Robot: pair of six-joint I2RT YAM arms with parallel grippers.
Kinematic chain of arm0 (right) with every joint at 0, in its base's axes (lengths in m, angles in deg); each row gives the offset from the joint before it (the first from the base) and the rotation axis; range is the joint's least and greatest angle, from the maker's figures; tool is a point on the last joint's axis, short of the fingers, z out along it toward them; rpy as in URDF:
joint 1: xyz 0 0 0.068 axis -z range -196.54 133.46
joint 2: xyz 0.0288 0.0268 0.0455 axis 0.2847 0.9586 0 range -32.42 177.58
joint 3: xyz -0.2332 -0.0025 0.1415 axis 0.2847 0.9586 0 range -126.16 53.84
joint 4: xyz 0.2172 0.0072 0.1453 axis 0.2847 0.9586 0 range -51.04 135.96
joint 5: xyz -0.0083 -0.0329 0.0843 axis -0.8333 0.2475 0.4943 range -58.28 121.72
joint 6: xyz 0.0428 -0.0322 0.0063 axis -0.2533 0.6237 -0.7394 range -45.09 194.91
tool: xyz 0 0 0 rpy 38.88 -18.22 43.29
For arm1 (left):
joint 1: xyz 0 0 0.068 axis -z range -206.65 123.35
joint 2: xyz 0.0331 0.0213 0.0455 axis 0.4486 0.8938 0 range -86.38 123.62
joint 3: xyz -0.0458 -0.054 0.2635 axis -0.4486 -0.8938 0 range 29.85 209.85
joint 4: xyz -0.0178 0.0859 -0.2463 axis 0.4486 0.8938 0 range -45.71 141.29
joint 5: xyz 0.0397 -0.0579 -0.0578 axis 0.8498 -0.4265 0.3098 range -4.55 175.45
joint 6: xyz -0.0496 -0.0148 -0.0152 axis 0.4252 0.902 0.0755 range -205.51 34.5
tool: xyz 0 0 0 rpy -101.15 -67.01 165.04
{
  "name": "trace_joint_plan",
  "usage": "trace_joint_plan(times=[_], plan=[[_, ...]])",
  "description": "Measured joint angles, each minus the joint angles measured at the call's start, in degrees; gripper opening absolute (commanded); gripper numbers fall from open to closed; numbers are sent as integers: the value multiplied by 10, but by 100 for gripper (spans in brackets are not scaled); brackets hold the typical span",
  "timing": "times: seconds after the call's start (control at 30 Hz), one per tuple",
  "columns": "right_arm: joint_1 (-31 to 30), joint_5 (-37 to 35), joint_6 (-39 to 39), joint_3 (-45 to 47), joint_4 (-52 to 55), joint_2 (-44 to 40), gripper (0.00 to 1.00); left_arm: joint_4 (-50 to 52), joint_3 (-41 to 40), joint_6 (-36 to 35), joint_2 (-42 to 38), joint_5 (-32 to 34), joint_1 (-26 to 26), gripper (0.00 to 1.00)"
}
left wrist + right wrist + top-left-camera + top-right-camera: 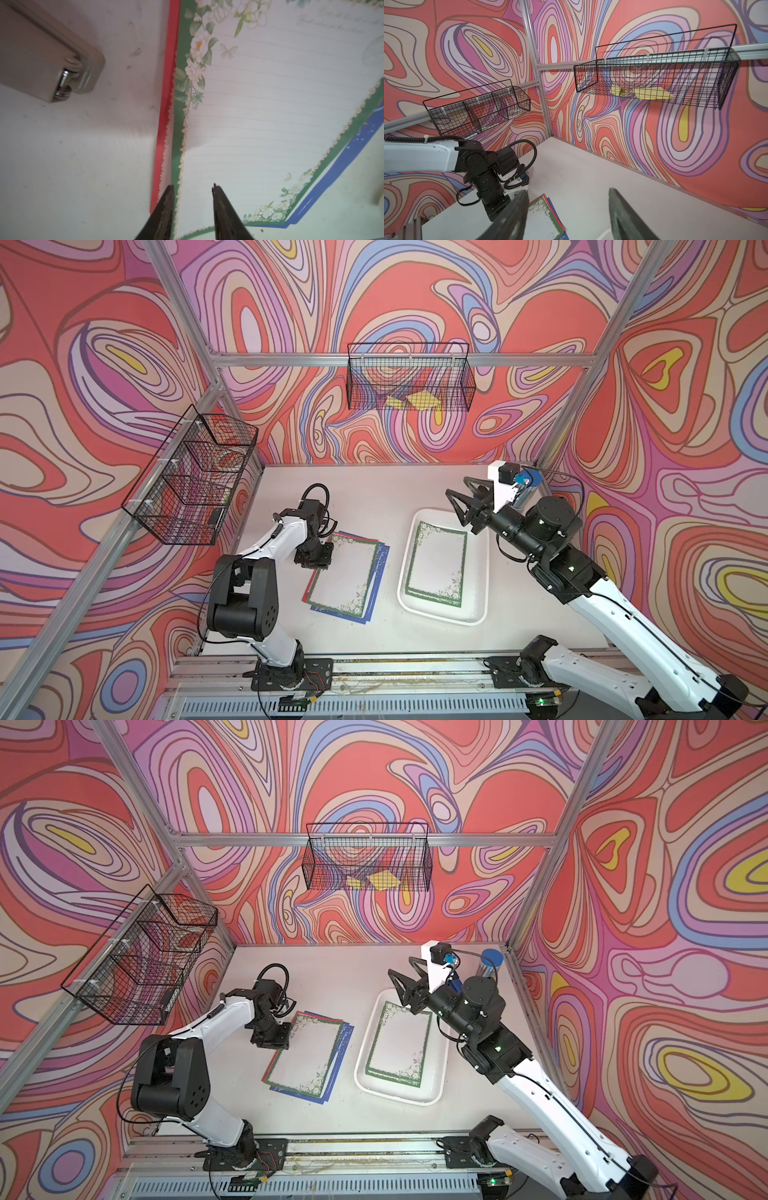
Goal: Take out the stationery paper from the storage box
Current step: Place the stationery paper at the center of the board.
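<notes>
- Green-bordered sheet (437, 568): lying in the box (478, 616).
- Other sheets (347, 578): stacked just beside the box.
- Left gripper (192, 187): jaws apart, over that stack.
- Right gripper (569, 191): jaws apart, over the box's far edge.

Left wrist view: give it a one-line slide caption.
Open left gripper at the edge of the green-bordered top sheet.

White-shelled arms (266, 543), black joint housings (243, 597), looped black corrugated cables (535, 154), black base plates (320, 672), dark tapering jaws
</notes>
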State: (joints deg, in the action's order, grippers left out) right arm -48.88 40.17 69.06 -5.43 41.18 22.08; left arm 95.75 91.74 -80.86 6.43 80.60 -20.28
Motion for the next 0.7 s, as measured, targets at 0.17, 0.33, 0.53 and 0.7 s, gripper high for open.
trace_joint_plan(times=[0.17,0.33,0.53,0.7], plan=[[0,-19,0,-2,11,7,64,-1,0,2,-6,38,0,35],[0,-68,-7,-6,28,12,64,-12,-1,3,-65,71,0,35],[0,-141,-17,-6,48,20,65,-73,-21,1,-223,71,0,36],[0,-186,-23,-6,60,26,65,-119,-33,1,-319,30,3,46]])
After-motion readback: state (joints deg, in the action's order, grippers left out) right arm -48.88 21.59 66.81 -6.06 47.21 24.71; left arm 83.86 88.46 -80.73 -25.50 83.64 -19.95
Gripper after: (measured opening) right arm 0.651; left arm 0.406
